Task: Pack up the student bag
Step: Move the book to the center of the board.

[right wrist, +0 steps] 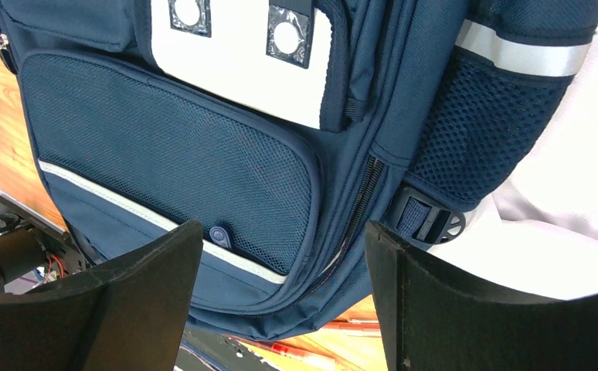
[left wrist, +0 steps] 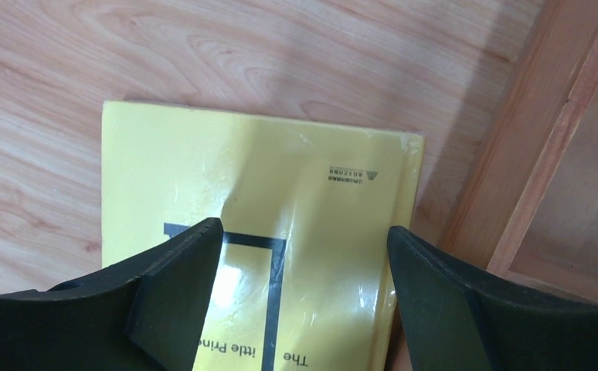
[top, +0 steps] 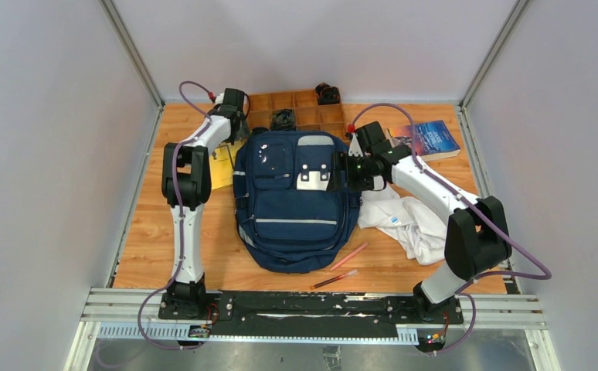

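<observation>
The student bag point(top: 296, 205), navy with grey stripes and a grey-white front patch, lies front up in the middle of the table. My right gripper point(top: 342, 175) hovers open over its upper right side. In the right wrist view the fingers point(right wrist: 282, 228) frame the bag's point(right wrist: 172, 147) mesh pocket and side zip point(right wrist: 361, 205), with nothing between them. My left gripper point(top: 238, 127) is at the bag's upper left. It stands open point(left wrist: 304, 229) just above a yellow book point(left wrist: 280, 178) without holding it.
The yellow book point(top: 222, 164) lies left of the bag. A blue book point(top: 427, 139) sits at the far right. A white cloth point(top: 408, 220) is bunched against the bag's right side. Two red pens point(top: 348, 256) lie near the front. A wooden compartment tray point(top: 296, 108) stands behind.
</observation>
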{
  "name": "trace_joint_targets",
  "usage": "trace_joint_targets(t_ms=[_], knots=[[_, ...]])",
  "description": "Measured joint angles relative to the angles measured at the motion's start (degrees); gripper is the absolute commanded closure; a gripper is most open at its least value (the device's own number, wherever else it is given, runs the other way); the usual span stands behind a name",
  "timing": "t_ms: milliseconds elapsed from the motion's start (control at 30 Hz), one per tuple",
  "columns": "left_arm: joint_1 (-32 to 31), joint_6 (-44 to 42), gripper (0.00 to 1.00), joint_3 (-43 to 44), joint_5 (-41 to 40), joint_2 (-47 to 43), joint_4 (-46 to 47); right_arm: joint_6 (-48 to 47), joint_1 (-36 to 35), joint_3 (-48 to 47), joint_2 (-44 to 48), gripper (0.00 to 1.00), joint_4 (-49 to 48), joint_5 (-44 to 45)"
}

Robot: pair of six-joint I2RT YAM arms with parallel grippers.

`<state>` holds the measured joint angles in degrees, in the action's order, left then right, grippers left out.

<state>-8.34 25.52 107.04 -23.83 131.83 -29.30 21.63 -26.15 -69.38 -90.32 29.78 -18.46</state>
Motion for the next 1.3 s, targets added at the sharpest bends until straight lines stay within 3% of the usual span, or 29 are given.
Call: trace_joint_targets(t_ms=[600, 933, 1133, 1300], knots=[[4.5, 0.7, 0.18, -22.0, -0.8, -15.4, -0.5, -0.3, -1.1, -0.5, -0.5, 0.20, 0.0, -0.1], [6.8, -0.5, 0.19, -39.9, -2.8, -31.5, -1.5, -0.2, -3.1, -0.5, 0.3, 0.23, -0.6, -1.1], [6.8, -1.3, 0.13, -43.6, 0.6, -47.1, -1.4, 1.6, -11.3, -4.9, 1.4, 0.25, -4.9, -1.5], [13.6, 0.2, 0.14, -49.2, 4.3, -56.5, -0.8, 2.2, -23.8, -20.0, -7.6, 0.27, -8.6, -1.2]])
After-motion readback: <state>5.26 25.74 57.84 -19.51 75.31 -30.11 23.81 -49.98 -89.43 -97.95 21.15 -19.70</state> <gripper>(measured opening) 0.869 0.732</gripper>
